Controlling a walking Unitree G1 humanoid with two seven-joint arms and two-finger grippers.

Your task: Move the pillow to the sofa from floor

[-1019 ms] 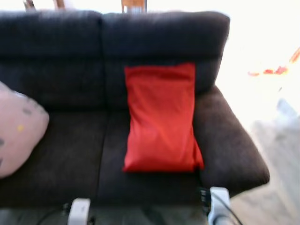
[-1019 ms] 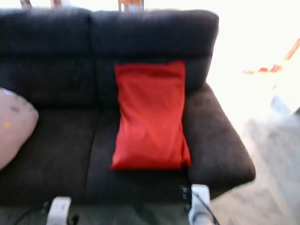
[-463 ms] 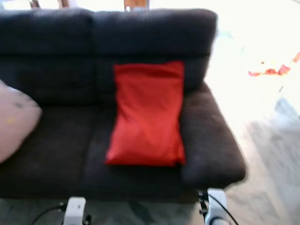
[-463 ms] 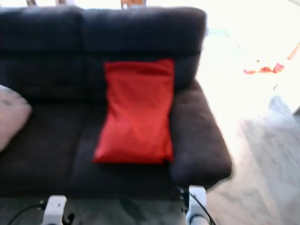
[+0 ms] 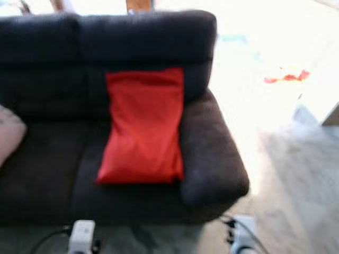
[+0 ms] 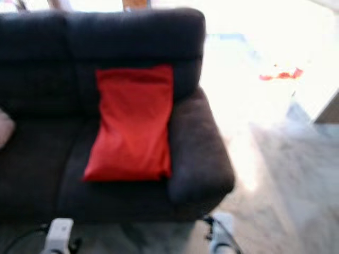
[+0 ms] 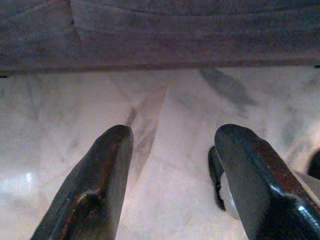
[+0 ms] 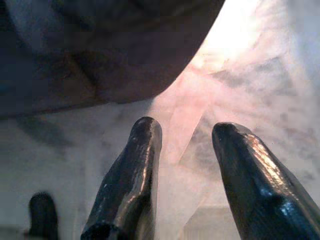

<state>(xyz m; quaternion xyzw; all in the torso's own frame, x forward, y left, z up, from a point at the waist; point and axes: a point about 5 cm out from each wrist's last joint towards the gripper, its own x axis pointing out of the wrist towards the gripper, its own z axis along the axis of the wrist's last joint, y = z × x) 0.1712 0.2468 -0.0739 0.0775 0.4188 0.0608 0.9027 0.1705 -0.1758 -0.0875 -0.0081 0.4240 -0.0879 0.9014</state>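
Note:
A red pillow leans upright against the backrest of the dark grey sofa, resting on its right seat cushion. Both arms hang low in front of the sofa, their silver wrists at the bottom edge of the head views. The left gripper is open over the pale marble floor, with the sofa's base just beyond it. My right gripper is open too, nothing between its fingers, above the floor by the sofa's corner.
A pale patterned cushion lies at the sofa's left end. Bright marble floor spreads to the right of the armrest, with a small red object lying farther back. A wooden chair stands behind the sofa.
The whole picture has slid left and the sofa looks a bit farther off, so the camera has moved. The red pillow keeps its place on the sofa.

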